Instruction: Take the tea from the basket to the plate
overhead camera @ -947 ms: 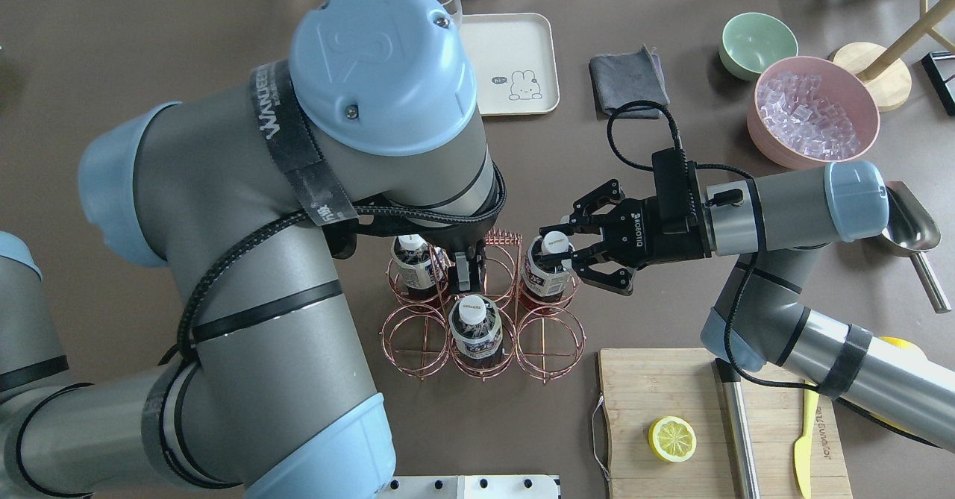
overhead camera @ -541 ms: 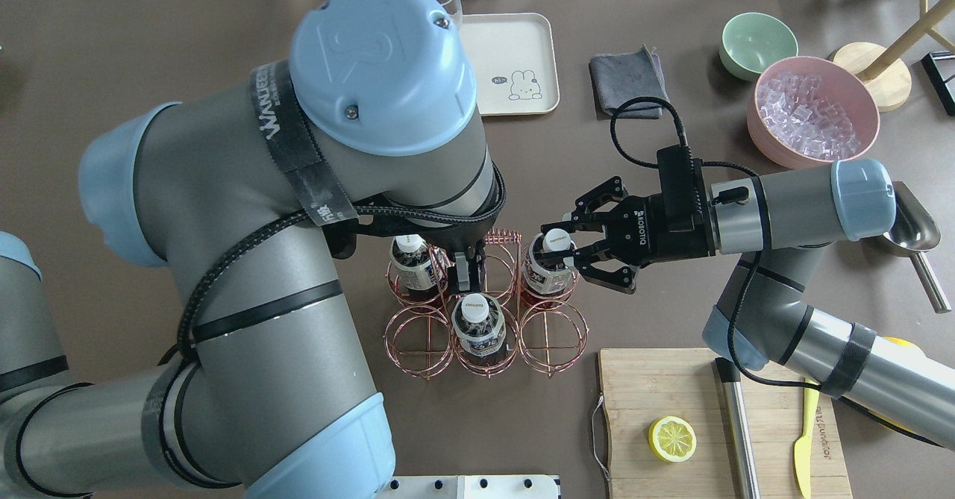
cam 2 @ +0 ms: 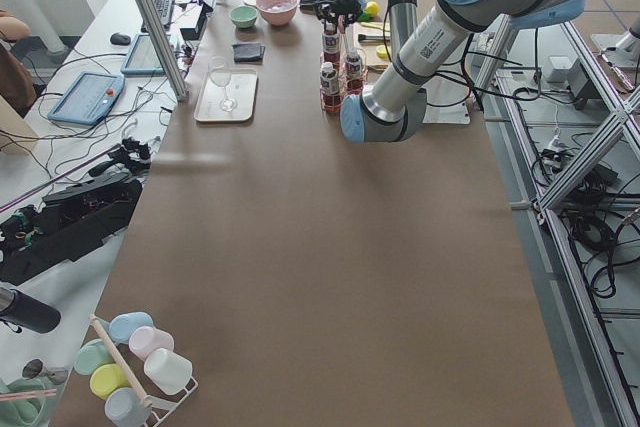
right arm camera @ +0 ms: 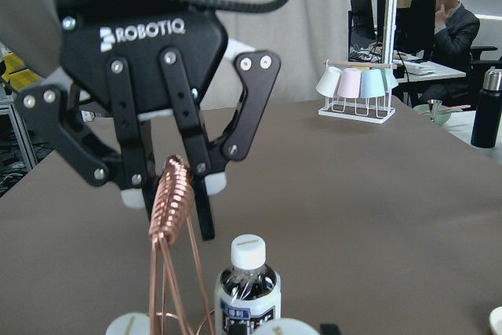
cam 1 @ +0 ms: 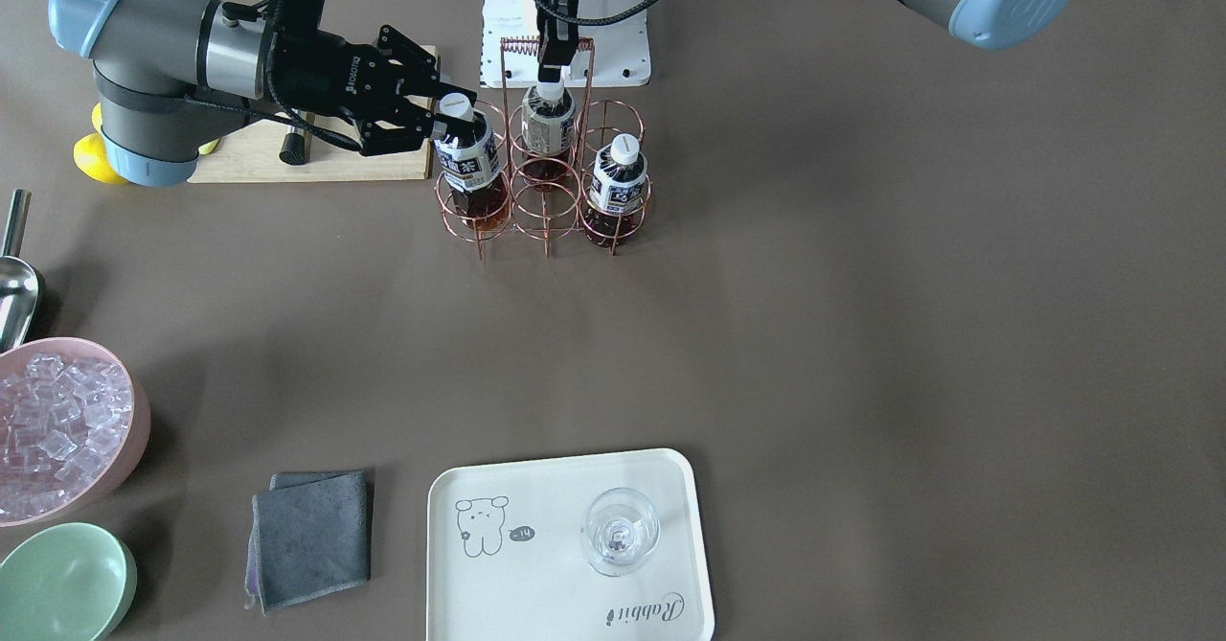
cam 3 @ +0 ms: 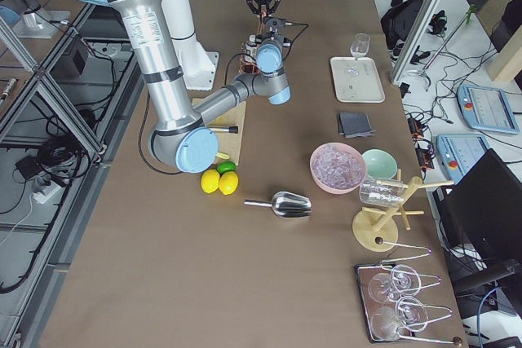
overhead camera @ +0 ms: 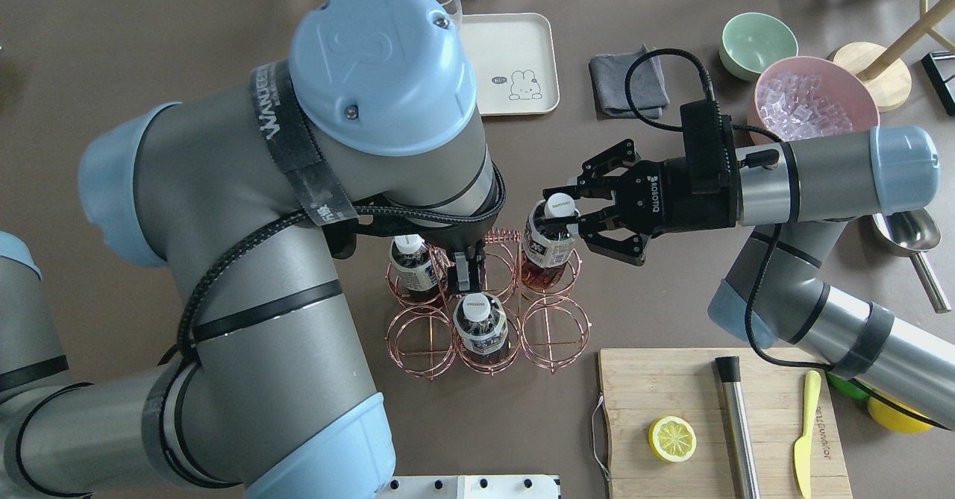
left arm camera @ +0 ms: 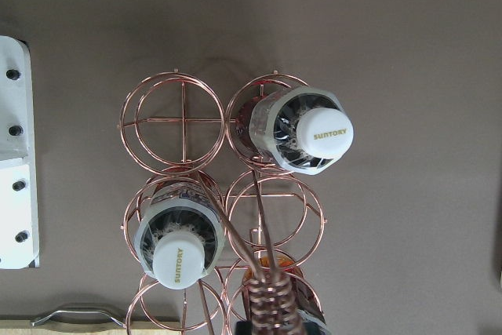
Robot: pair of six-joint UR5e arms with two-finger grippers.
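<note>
Right gripper (overhead camera: pixel 561 217) has lifted almost straight up since 0.5 s ago, taking the tea (overhead camera: pixel 547 244) with it. Bottle now rides higher in its ring and leans, cap tipped toward the gripper. Right fingers are narrow, pinched on the tea's white cap and neck. Tea's lower part is still inside the basket (overhead camera: pixel 556 331), in the far-row ring on the robot's right, not clear of the wire. Left gripper (right arm camera: pixel 172 194) hasn't moved: fingers closed tight on the basket's coiled handle (cam 1: pixel 522 44), one pad each side of the coil per the right wrist view. Two other bottles stay seated, same as before: one (overhead camera: pixel 477 325) in the near-row middle ring, one (overhead camera: pixel 412 264) in the far-row ring on the robot's left. Plate (cam 1: pixel 536 583) is well apart from the basket, on the operators' side of the table, with a stemmed glass (cam 1: pixel 621 529) standing on it beside the cartoon drawing. Tea is nowhere near the plate.
</note>
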